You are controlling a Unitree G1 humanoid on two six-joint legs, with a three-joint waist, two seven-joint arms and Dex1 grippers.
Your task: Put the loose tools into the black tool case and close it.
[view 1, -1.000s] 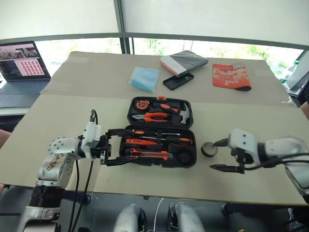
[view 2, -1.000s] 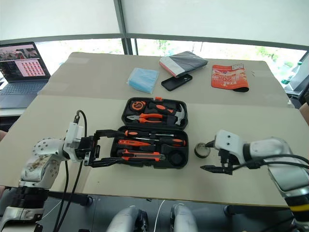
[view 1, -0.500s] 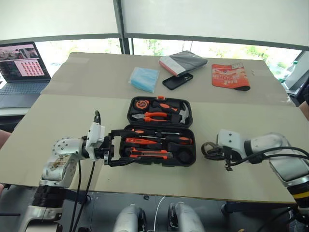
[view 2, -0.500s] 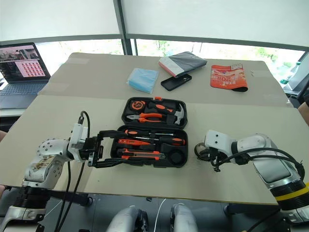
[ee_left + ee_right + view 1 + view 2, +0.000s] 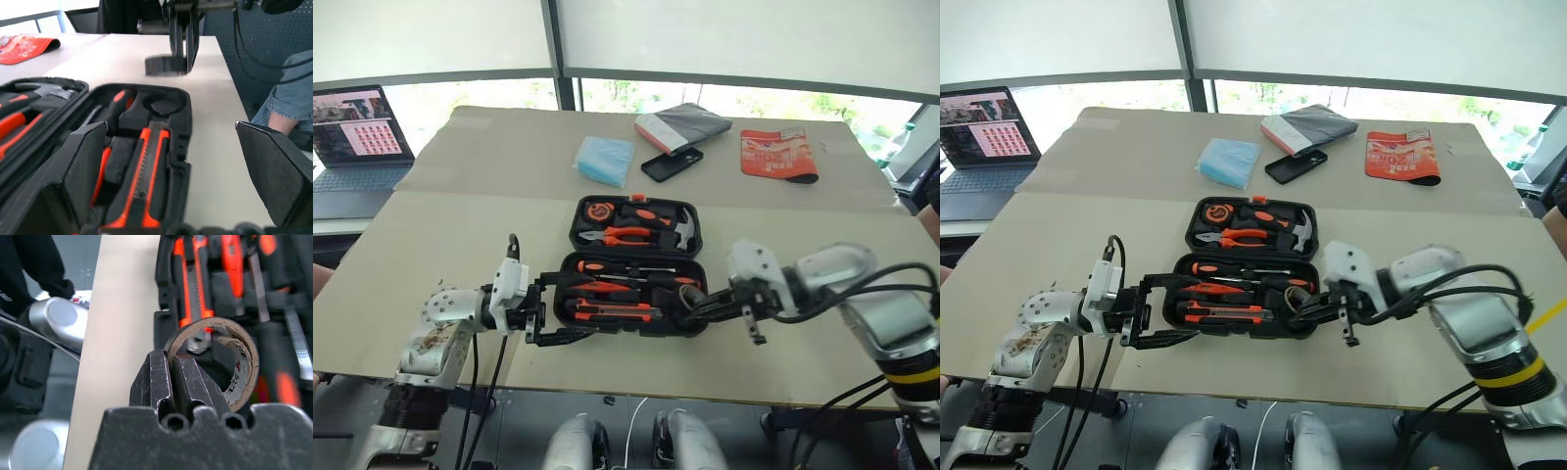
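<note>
The black tool case point(image 5: 576, 221) lies open mid-table, with pliers, a hammer and a tape measure in its far half. Screwdrivers with orange-black handles point(image 5: 641, 284) and the utility knife point(image 5: 612, 311) rest in slots of the near half. My right gripper point(image 5: 171, 377) is shut on the rim of the small dark tape roll point(image 5: 242, 364). It holds the tape roll point(image 5: 159, 64) just above the round slot point(image 5: 164, 105) at the case's near right corner. My left gripper point(image 5: 578, 305) stands open and level, its fingers straddling the case's near left corner without holding it.
A laptop point(image 5: 357, 127) sits at the far left. Beyond the case lie a blue pack point(image 5: 605, 160), a black phone point(image 5: 671, 164), a grey pouch point(image 5: 683, 125) and an orange packet point(image 5: 779, 155). A person in jeans point(image 5: 293, 88) sits past the table's right edge.
My right gripper shut on the tape roll, which lay on the table right of the case. It then lifted the roll and carried it left, over the case's near right corner. The left gripper stayed put.
</note>
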